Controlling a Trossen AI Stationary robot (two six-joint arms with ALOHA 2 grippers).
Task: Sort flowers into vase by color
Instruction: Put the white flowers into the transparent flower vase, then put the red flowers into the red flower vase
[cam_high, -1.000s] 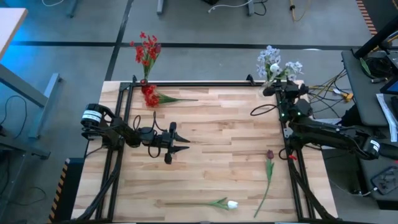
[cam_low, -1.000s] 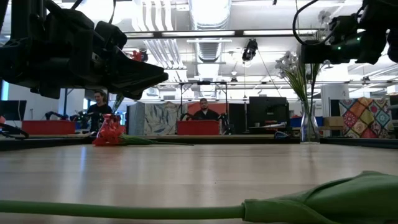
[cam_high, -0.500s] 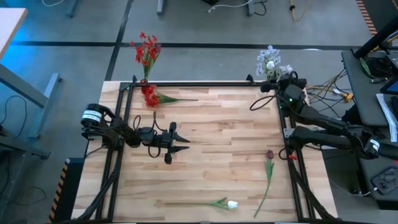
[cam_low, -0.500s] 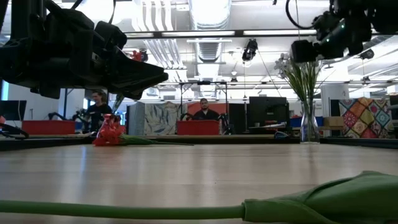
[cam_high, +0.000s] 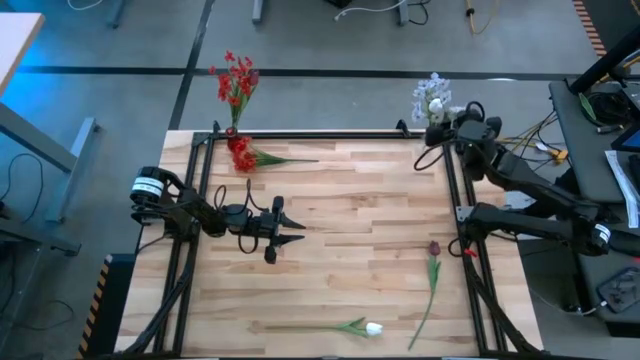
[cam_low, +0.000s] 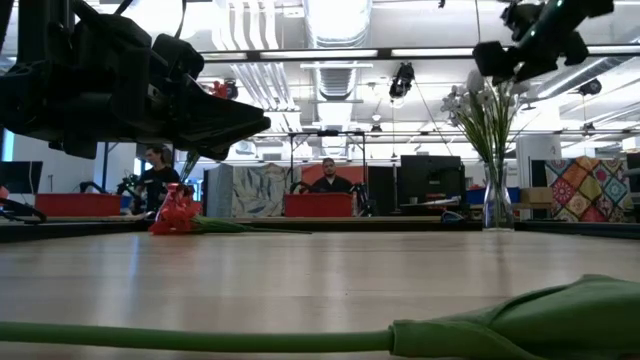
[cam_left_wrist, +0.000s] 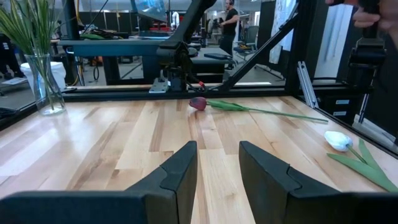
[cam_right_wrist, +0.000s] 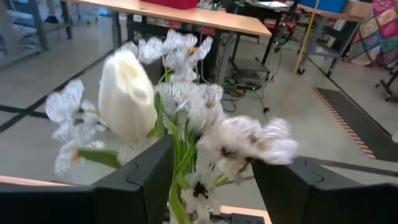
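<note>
My right gripper (cam_high: 446, 122) (cam_right_wrist: 211, 163) is open, high over the table's far right corner. Its fingers stand on either side of the pale blue-white sprays (cam_right_wrist: 186, 106) and a white tulip (cam_right_wrist: 126, 93), which stand in a glass vase (cam_low: 495, 205). My left gripper (cam_high: 290, 232) (cam_left_wrist: 217, 158) is open and empty above the table's left middle. A red cluster (cam_high: 245, 158) lies on the table at the far left, and more red flowers (cam_high: 236, 80) stand just beyond that corner. A maroon tulip (cam_high: 433, 248) lies at the right. A white tulip (cam_high: 372, 328) lies near the front edge.
Dark frame rails (cam_high: 200, 200) run along the table's left, right and far edges. Bare wood (cam_high: 360, 210) lies in the middle of the table. People (cam_low: 325, 175) sit at desks in the room far behind the table.
My right gripper has gone up and toward the table's far edge, tipping downward beside the pale flowers in the vase. The sprays now stand closer together than a second ago.
</note>
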